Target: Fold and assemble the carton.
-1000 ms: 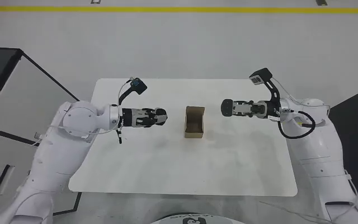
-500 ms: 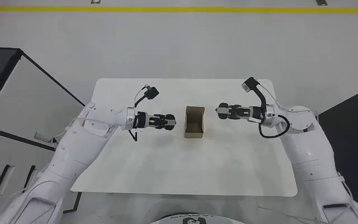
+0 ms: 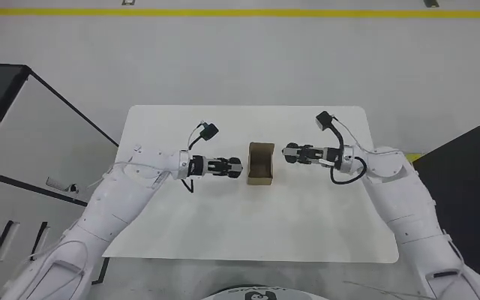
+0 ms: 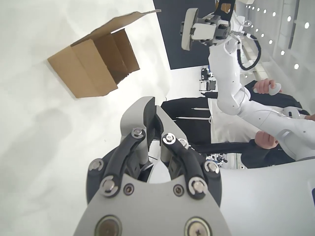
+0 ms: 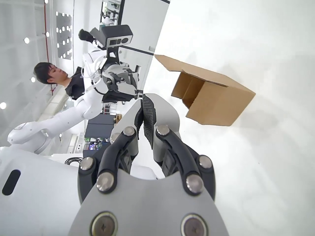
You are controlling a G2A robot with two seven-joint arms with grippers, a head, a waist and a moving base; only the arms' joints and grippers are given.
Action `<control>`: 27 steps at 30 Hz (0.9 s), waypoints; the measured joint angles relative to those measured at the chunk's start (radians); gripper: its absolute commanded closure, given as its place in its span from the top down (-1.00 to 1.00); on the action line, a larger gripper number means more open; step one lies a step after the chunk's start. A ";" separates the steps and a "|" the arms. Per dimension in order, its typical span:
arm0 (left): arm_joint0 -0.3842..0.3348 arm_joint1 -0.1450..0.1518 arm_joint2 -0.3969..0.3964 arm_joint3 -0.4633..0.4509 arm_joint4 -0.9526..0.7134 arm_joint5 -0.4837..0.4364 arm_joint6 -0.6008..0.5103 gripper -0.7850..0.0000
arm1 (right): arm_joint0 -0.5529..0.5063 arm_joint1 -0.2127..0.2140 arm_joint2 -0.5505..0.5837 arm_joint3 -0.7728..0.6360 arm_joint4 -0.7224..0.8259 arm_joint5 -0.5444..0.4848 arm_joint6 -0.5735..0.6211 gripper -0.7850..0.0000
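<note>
Top view: brown carton (image 3: 261, 163) near left end effector (image 3: 238, 166)

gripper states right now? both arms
Left gripper: closed, holding nothing.
Right gripper: closed, holding nothing.
The carton sits between them, not gripped.

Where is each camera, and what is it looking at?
Top view: above the arms, looking down at the table; both arms flank the carton.
Left wrist view: on the left arm, looking past its shut left end effector toward the carton.
Right wrist view: on the right arm, looking past its shut right end effector toward the carton.
Shared: both wrist views see the carton and the opposite arm.
</note>
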 measured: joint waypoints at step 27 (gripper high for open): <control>-0.044 -0.066 0.105 0.146 -0.017 0.062 0.164 -1.00 | 0.029 -0.028 -0.111 0.099 -0.055 0.066 -0.110 -1.00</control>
